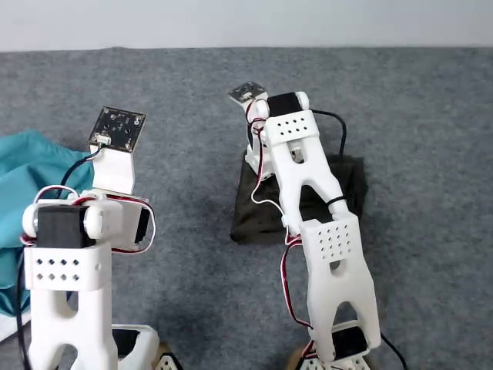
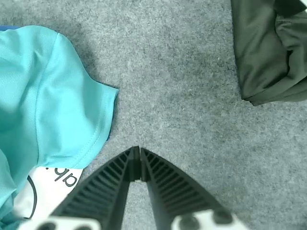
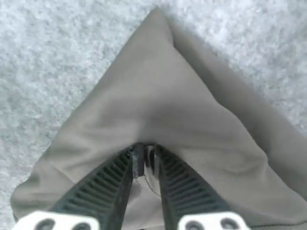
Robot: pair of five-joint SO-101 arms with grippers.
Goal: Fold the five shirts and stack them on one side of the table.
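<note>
Clearly the right end effector (image 3: 145, 157) pinches the dark shirt (image 3: 158, 96) beneath it

Three downward cameras.
High view looks down over the desk (image 1: 431, 154) from the robot's side. Left wrist view faces down, sharing the teal shirt (image 2: 43, 96) and dark shirt (image 2: 264, 52) with it; right wrist view sits close over that dark shirt.

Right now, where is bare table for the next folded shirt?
Widest bare table lies right of the dark folded shirt, plus the far strip. Crowded: left edge with the teal shirt; the left gripper hovers over the gap between shirts.
</note>
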